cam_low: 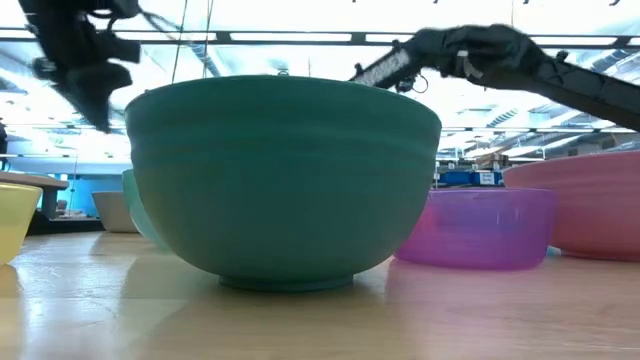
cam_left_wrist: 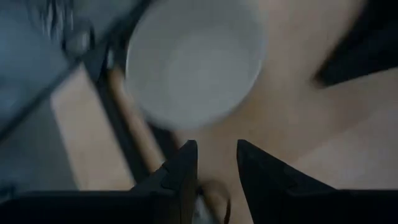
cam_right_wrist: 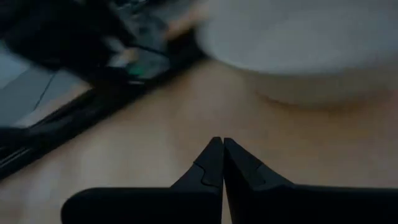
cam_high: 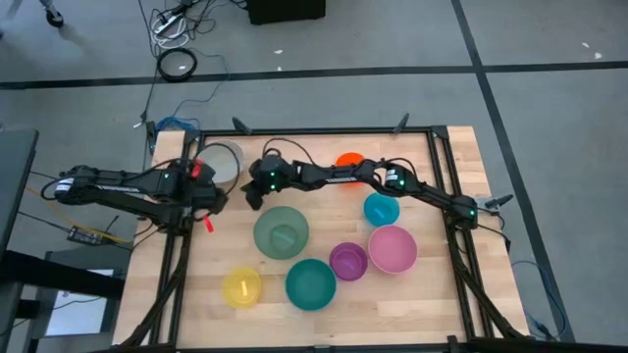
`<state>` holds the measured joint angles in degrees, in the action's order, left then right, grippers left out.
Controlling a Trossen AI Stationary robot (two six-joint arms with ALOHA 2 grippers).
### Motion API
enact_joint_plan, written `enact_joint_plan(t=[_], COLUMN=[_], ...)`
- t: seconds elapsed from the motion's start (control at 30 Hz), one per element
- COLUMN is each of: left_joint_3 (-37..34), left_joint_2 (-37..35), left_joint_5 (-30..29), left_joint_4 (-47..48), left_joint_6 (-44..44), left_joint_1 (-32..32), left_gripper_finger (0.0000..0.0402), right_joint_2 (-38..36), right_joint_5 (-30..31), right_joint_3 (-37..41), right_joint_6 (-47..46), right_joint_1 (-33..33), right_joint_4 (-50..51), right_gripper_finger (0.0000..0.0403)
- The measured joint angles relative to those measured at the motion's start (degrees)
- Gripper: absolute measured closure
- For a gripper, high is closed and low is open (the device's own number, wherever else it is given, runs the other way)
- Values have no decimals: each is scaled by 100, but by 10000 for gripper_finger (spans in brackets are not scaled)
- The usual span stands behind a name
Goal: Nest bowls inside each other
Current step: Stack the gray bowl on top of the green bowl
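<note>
Overhead view: bowls are all sitting apart on the table [cam_high: 446,157], none nested yet. Grey-white bowl [cam_high: 222,163] is lying near the far left corner, with the left gripper [cam_high: 209,201] hovering just beside it. Right gripper [cam_high: 254,195] is reaching across to the far middle, near the sage green bowl [cam_high: 282,232]. Orange bowl [cam_high: 348,160] is peeking out at the far edge behind that arm; cyan-blue bowl [cam_high: 381,209] and pink bowl [cam_high: 392,249] are sitting toward the right edge, purple bowl [cam_high: 347,261], teal bowl [cam_high: 310,283] and yellow bowl [cam_high: 241,287] toward the near edge.

Table-level view: teal bowl is filling the front, purple and pink to its side; both arms are hanging above.

Left wrist view: fingers [cam_left_wrist: 186,171] are standing spread, nothing between them, pointing at the grey-white bowl.

Right wrist view: fingertips [cam_right_wrist: 214,158] are pressing together, empty.

Step in hand: probably approaching a first pick, likely the grey-white bowl.

Next move: calling for one finger inside the rim, one outside, then closing.

Writing: none readable.
</note>
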<state>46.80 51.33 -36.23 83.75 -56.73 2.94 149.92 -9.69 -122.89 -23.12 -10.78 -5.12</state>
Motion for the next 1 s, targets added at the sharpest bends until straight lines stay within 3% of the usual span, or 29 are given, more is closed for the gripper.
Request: enact_joint_plan(t=[0.1,0.2,0.4,0.6,1.0], left_joint_3=[-23,-139,-128,-130,-110], left_joint_2=[0,-42,196,552,2040], left_joint_5=[490,758,748,729,890], left_joint_4=[646,560,550,621,307], left_joint_6=[-796,-957,-1239,-1382,-744], left_joint_1=[0,-42,-216,-517,-1206], left_gripper_finger=[280,280,280,280,280], right_joint_2=[-450,-961,-1916,-2843,-4233], right_joint_5=[143,524,1837,2992,3261], right_joint_3=[0,-11,4,-9,0], right_joint_6=[538,1004,2233,2463,2429], right_joint_1=[169,324,662,971,1329], right_joint_4=[39,248,1411,2481,3928], right_gripper_finger=[402,402,402,402,402])
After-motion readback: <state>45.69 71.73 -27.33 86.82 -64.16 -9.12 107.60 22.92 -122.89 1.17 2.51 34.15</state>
